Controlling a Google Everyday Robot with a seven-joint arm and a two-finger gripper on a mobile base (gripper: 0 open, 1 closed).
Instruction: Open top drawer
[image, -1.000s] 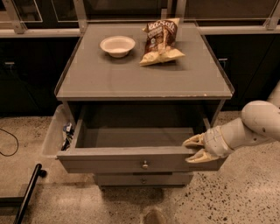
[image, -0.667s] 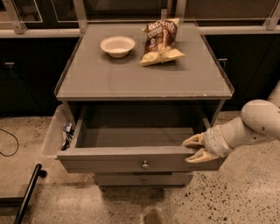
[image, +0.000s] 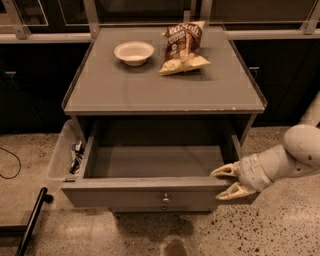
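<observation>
The top drawer (image: 155, 161) stands pulled well out from under the front edge of the counter (image: 150, 92), its grey box bare inside and its knob (image: 165, 198) at the middle of the front, so I judge the opening nearly or wholly done. The pincer (image: 226, 182) sits at the right end of the drawer front, below the counter's front right corner. Its two fingers are spread apart, one at the top lip of the front and one lower by its face; whether they press the panel I cannot tell. Any last pull should run straight out, square to the counter's front edge, since hauling from one end tends to skew a drawer on its runners; a slow, even draw that stops before the box leaves its slides would serve. The pincer could then come away to the right, where the floor is open. Room is tighter on the left: a clear bin (image: 61, 156) hangs under the counter's left edge just beside the drawer, and a black pole (image: 31, 222) lies on the floor below the front left corner. The bowl (image: 133, 52) and snack bag (image: 182, 47) sit near the counter's back edge, well apart from the work
</observation>
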